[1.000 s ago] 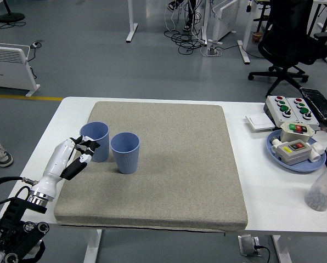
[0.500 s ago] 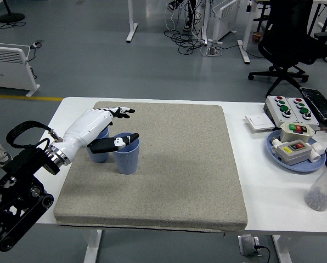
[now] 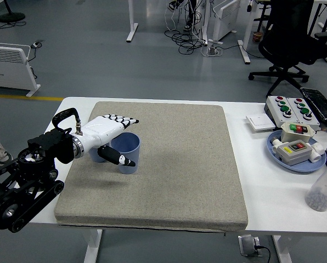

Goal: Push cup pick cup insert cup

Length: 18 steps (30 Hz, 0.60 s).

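Two light blue ribbed cups stand upright on the left part of the grey mat (image 3: pixel 174 175). The right cup (image 3: pixel 129 154) sits between the thumb and the four fingers of my left hand (image 3: pixel 130 141). The thumb (image 3: pixel 121 159) lies across the cup's front wall. The other fingers (image 3: pixel 122 120) stretch straight over its far rim. The hand is spread and I cannot see it gripping the cup. The left cup (image 3: pixel 95 156) is mostly hidden behind my white palm and wrist, just touching or nearly touching the right cup.
At the right stand a blue tray (image 3: pixel 302 165) with button boxes, a control box (image 3: pixel 287 107), a white switch plate (image 3: pixel 257 121) and a red-capped bottle (image 3: pixel 323 189). An office chair stands on the floor beyond the table.
My left arm moved slightly down and toward the right cup from the mat's left edge. The hand turned and now brackets the right cup, thumb in front. Both cups stay in place.
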Each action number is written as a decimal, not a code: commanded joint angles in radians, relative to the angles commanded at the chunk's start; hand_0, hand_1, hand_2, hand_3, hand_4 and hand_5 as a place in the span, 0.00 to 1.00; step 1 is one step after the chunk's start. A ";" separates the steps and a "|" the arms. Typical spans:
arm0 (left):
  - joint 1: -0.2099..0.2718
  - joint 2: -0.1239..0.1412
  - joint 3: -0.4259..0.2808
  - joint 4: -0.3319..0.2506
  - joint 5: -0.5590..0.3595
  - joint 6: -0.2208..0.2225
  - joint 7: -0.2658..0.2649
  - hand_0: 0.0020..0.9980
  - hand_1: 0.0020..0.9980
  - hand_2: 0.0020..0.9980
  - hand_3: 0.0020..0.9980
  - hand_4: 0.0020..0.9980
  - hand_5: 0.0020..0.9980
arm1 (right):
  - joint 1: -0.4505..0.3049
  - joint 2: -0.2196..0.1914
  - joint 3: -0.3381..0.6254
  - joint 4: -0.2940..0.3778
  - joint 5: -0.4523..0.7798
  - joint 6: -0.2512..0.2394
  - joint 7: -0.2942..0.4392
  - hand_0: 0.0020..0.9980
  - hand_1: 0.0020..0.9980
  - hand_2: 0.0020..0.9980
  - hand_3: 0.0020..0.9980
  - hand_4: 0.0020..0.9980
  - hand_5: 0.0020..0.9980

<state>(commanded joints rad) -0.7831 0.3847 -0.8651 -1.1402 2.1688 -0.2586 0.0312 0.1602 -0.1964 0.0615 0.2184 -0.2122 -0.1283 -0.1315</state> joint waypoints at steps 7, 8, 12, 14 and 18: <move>-0.032 -0.021 0.038 0.054 0.010 0.036 -0.024 0.83 0.86 0.90 1.00 0.86 0.32 | -0.006 0.002 0.005 0.000 -0.005 0.000 -0.003 0.73 0.67 0.71 0.61 0.18 0.39; -0.038 -0.024 0.047 0.062 0.015 0.037 -0.027 0.83 0.86 0.90 1.00 0.86 0.32 | -0.007 0.002 0.007 0.000 -0.008 0.001 -0.005 0.73 0.67 0.71 0.61 0.18 0.39; -0.058 -0.032 0.072 0.092 0.022 0.039 -0.035 0.83 0.86 0.90 1.00 0.86 0.32 | -0.011 0.002 0.011 0.001 -0.015 0.001 -0.007 0.73 0.67 0.71 0.61 0.18 0.39; -0.063 -0.034 0.078 0.102 0.024 0.038 -0.037 0.71 0.78 0.83 0.93 0.81 0.27 | -0.012 0.002 0.011 0.001 -0.016 0.000 -0.007 0.73 0.67 0.71 0.61 0.18 0.39; -0.074 -0.039 0.091 0.127 0.028 0.024 -0.035 0.71 0.78 0.83 0.93 0.81 0.27 | -0.014 0.002 0.013 0.001 -0.019 0.000 -0.008 0.73 0.67 0.71 0.61 0.18 0.39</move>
<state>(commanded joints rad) -0.8570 0.3461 -0.7743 -1.0132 2.1970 -0.2345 -0.0040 0.1460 -0.1944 0.0749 0.2195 -0.2317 -0.1282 -0.1394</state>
